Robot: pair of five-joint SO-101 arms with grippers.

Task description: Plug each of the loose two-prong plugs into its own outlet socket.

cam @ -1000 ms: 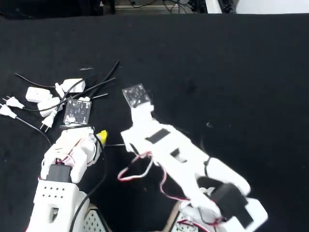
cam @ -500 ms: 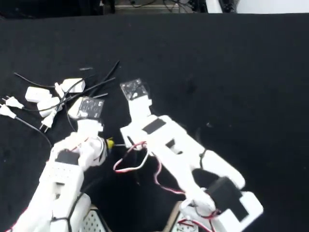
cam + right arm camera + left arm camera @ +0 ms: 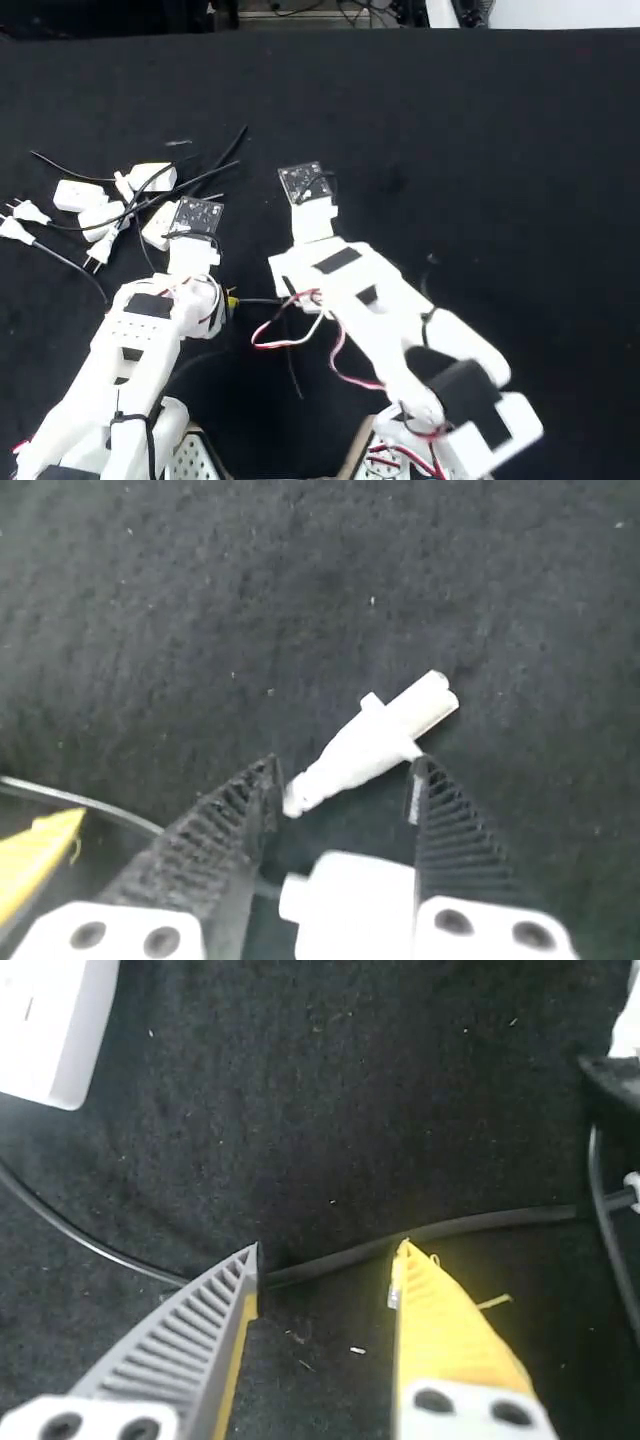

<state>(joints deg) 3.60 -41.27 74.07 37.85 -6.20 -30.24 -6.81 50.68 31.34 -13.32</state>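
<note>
Socket (image 3: 45, 1030) half cropped — parted left jaws over cable (image 3: 430, 1232)

I'm working at a robotics lab bench, by the look of it. Under me is a table (image 3: 500, 150) draped edge to edge in plain black cloth. My left arm (image 3: 140, 340) and right arm (image 3: 390, 310) are bare white printed plastic, with red and white servo wires (image 3: 262, 346) looping out in the open. Off to one side lies a heap of black cords (image 3: 205, 178), plugs (image 3: 28, 212) and socket blocks (image 3: 78, 194). Past the table's far edge, cables (image 3: 355, 12) tangle on the floor.
</note>
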